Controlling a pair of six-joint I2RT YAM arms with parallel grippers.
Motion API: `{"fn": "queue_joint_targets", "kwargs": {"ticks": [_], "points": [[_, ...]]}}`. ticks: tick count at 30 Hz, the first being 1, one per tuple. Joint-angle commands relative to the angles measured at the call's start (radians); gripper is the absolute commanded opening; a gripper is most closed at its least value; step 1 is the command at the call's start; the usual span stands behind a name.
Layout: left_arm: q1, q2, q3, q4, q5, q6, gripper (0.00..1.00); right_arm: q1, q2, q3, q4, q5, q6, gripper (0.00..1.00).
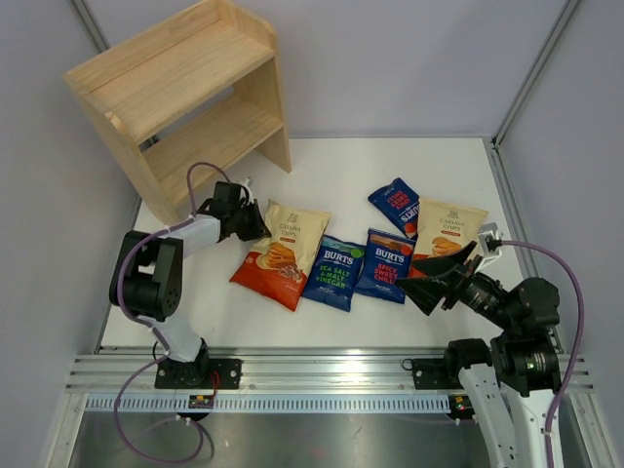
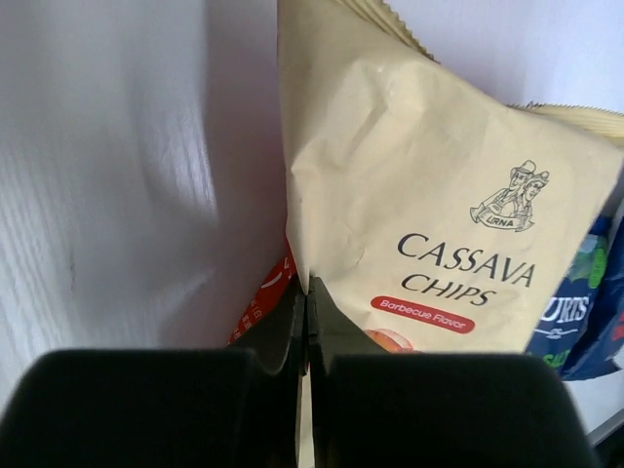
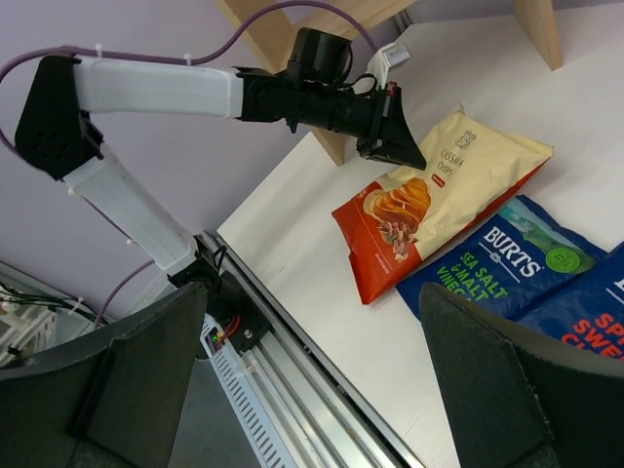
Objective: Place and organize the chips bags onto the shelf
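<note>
The wooden shelf (image 1: 185,97) stands at the back left. A cream-and-red Cassava Chips bag (image 1: 283,255) lies in front of it. My left gripper (image 1: 255,222) is shut on that bag's upper left edge, as the left wrist view (image 2: 308,288) shows with the bag (image 2: 439,195) filling much of the frame's right half. A green-accent Burts bag (image 1: 333,273), a red-accent Burts bag (image 1: 383,265), a third Burts bag (image 1: 398,205) and a second Cassava Chips bag (image 1: 450,232) lie to the right. My right gripper (image 1: 441,278) is open and empty, above the table by the second Cassava bag's near end.
The right wrist view shows the left arm (image 3: 156,88), the first Cassava bag (image 3: 439,195), the green-accent Burts bag (image 3: 497,258) and the aluminium rail (image 3: 292,390) at the table's near edge. Grey walls enclose the table.
</note>
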State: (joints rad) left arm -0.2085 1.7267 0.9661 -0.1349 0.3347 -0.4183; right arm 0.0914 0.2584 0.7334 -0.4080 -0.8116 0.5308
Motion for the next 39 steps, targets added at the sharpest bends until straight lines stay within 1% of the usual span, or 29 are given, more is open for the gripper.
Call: {"fn": "queue_joint_targets", "kwargs": {"ticks": [1, 3, 4, 5, 6, 7, 8, 12, 13, 15, 16, 20, 24, 28, 32, 33, 35, 39], "points": [[0.012, -0.148, -0.049, 0.038, -0.068, -0.118, 0.00, -0.002, 0.047, -0.043, 0.098, -0.017, 0.075, 0.98], [0.011, -0.212, -0.087, 0.081, -0.065, -0.158, 0.00, -0.002, 0.083, -0.081, 0.141, -0.017, 0.119, 0.97], [0.008, -0.246, -0.113, 0.130, -0.059, -0.201, 0.00, -0.002, 0.097, -0.100, 0.234, -0.043, 0.202, 0.97], [0.004, -0.315, -0.154, 0.170, -0.036, -0.217, 0.00, -0.002, 0.131, -0.153, 0.304, -0.064, 0.257, 0.97], [0.001, -0.346, -0.171, 0.210, -0.031, -0.229, 0.00, -0.002, 0.148, -0.182, 0.387, -0.083, 0.368, 0.96], [-0.012, -0.407, -0.188, 0.218, -0.031, -0.252, 0.00, -0.002, 0.178, -0.210, 0.543, -0.102, 0.408, 0.96], [-0.025, -0.432, -0.191, 0.224, -0.033, -0.254, 0.00, -0.001, 0.194, -0.239, 0.585, -0.104, 0.429, 0.96], [-0.071, -0.548, -0.182, 0.210, -0.043, -0.269, 0.00, 0.017, 0.265, -0.267, 0.681, -0.072, 0.449, 0.96], [-0.084, -0.564, -0.178, 0.199, -0.043, -0.289, 0.00, 0.027, 0.277, -0.279, 0.780, -0.067, 0.471, 0.97], [-0.103, -0.622, -0.161, 0.195, -0.033, -0.309, 0.00, 0.047, 0.329, -0.319, 0.885, -0.051, 0.509, 0.97], [-0.121, -0.641, -0.155, 0.192, -0.036, -0.319, 0.00, 0.080, 0.372, -0.325, 0.943, -0.043, 0.505, 0.97], [-0.172, -0.734, -0.127, 0.199, -0.057, -0.378, 0.00, 0.172, 0.464, -0.328, 1.014, 0.006, 0.428, 0.96], [-0.219, -0.797, -0.099, 0.216, -0.071, -0.436, 0.00, 0.225, 0.521, -0.333, 1.038, 0.063, 0.310, 0.96], [-0.265, -0.843, -0.070, 0.248, -0.066, -0.511, 0.00, 0.277, 0.574, -0.341, 1.095, 0.098, 0.227, 0.97], [-0.301, -0.866, -0.069, 0.300, -0.031, -0.605, 0.00, 0.324, 0.608, -0.315, 1.091, 0.111, 0.134, 0.96], [-0.319, -0.872, -0.070, 0.335, -0.029, -0.649, 0.00, 0.343, 0.611, -0.313, 1.098, 0.126, 0.106, 0.96], [-0.341, -0.888, -0.072, 0.353, -0.042, -0.683, 0.00, 0.366, 0.620, -0.302, 1.120, 0.130, 0.087, 0.96], [-0.397, -0.914, -0.070, 0.392, -0.075, -0.738, 0.00, 0.422, 0.648, -0.263, 1.106, 0.187, 0.008, 0.95]]}}
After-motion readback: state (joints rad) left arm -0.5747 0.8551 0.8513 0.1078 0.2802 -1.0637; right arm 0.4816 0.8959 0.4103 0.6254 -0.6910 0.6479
